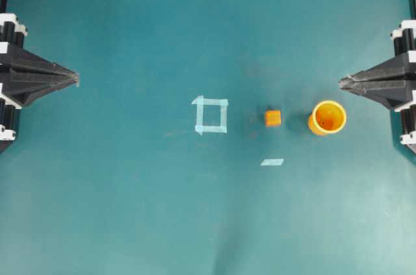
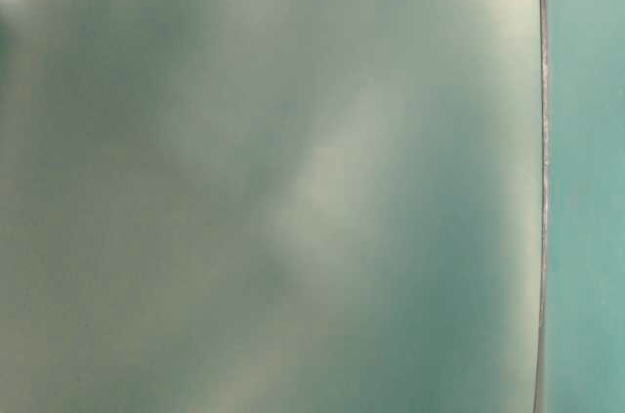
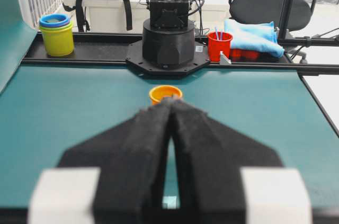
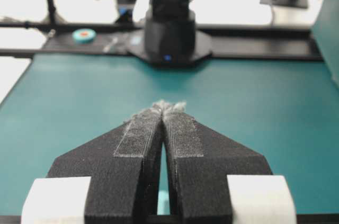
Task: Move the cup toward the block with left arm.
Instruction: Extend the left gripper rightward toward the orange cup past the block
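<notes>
The yellow-orange cup [image 1: 327,117] stands upright on the teal table, right of centre. Its rim [image 3: 165,92] shows just past my left fingertips in the left wrist view. The tiny orange block [image 1: 272,117] sits a short way to the cup's left, apart from it. My left gripper [image 1: 76,78] rests at the far left edge, shut and empty, far from both; its tips meet [image 3: 170,100] in the left wrist view. My right gripper [image 1: 341,82] is shut and empty at the right edge, just above and right of the cup. Its tips [image 4: 168,106] touch.
A pale tape square [image 1: 211,115] lies near the table's centre and a short tape strip [image 1: 272,162] below the block. Beyond the table's far edge stand stacked yellow cups [image 3: 56,35], a red cup [image 3: 219,45] and the opposite arm's base [image 3: 168,33]. The table-level view is a blur.
</notes>
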### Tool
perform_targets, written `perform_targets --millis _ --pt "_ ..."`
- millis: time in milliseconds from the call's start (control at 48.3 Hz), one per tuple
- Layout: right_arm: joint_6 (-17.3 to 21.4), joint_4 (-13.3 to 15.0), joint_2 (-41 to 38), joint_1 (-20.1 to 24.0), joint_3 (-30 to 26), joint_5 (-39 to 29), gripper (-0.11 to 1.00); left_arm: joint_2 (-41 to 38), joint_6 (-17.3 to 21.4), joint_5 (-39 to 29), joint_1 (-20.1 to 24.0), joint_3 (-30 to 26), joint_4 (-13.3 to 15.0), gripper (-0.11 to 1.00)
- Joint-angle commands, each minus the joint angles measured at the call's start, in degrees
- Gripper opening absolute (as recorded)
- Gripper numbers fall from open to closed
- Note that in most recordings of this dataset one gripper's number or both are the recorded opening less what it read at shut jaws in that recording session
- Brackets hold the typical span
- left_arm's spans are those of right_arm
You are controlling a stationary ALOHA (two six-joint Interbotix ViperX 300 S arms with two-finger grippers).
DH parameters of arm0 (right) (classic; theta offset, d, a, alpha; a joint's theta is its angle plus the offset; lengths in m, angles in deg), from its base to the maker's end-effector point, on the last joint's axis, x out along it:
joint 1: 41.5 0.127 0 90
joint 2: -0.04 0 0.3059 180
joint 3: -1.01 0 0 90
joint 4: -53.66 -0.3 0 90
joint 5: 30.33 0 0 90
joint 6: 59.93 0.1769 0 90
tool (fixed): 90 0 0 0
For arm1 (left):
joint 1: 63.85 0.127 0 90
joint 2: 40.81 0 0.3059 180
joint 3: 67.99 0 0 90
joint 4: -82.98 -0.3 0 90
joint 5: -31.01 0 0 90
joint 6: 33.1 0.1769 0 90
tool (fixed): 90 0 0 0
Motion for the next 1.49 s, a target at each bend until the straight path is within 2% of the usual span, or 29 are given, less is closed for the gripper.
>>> perform_targets --millis 0,83,249,352,601,725,850,932,1223,1326,1471 --pt "0.09 -0.26 -0.35 -0.09 -2.11 0.09 -0.01 -0.44 -0.35 -2.11 -0.53 -0.7 0.0 -0.01" --pt "0.0 -0.26 -1.05 -0.09 -3.43 -3.78 0.0 -0.26 -0.35 -4.57 -0.53 -1.05 0.0 0.06" --pt "0.44 -0.26 -2.99 0.0 -6.06 -11.34 0.0 0.26 -0.44 -8.17 -0.44 -1.76 0.0 0.04" --pt "0.7 -0.26 -3.52 -0.09 -6.5 -10.2 0.0 -0.26 -0.97 -8.44 -0.53 -2.11 0.0 0.04" --pt "0.7 -0.26 -3.52 -0.09 -6.5 -7.38 0.0 -5.01 -4.92 -7.56 -0.53 -4.75 0.0 0.04" --pt "0.7 -0.26 -3.52 -0.09 -6.5 -7.12 0.0 -10.46 -4.75 -6.86 -0.53 -6.5 0.0 0.05" --pt "0.7 -0.26 -3.43 -0.09 -6.5 -7.03 0.0 -18.63 -4.39 -5.8 -0.53 -9.67 -0.7 0.11" --pt "0.7 -0.26 -3.43 -0.09 -6.5 -7.03 0.0 -23.99 -4.22 -5.45 -0.44 -12.3 -0.7 0.2" --pt "0.79 -0.26 -3.34 0.0 -6.5 -6.68 0.0 -40.61 -4.04 -6.5 -0.53 -25.22 -0.97 0.77" --pt "0.79 -0.26 -3.43 -0.09 -6.5 -6.33 0.0 -45.62 -4.04 -6.59 -0.53 -29.44 -0.97 0.85" --pt "0.79 -0.26 -3.43 -0.09 -6.5 -6.24 0.0 -53.44 -4.04 -6.59 -0.53 -35.42 -0.97 0.85"
